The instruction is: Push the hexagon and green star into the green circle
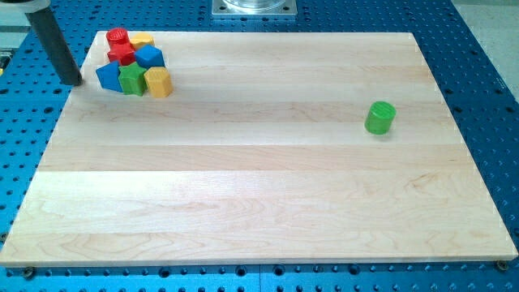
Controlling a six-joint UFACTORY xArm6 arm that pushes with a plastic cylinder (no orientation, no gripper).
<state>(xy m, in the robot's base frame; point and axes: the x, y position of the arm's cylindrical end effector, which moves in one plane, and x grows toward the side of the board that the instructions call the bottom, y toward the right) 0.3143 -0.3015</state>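
- A pale wooden table [259, 195] is seen resting on a blue perforated base [486, 73].
- No claw is fitted; my tip [73, 82] is set at the table's 10 o'clock edge, just left of the cluster.
- The yellow hexagon [158, 82] and green star [132, 79] are packed together there, among blue blocks [109, 76], a red cylinder [118, 36] and another yellow block [143, 40].
- The green circle [379, 117] stands well apart, toward 3 o'clock.

My rod [57, 45] runs off the view's top edge, so its upper part is cut. In the cluster, the yellow block [143, 40] at the back is mostly hidden behind the blue block [150, 56], its shape unclear.
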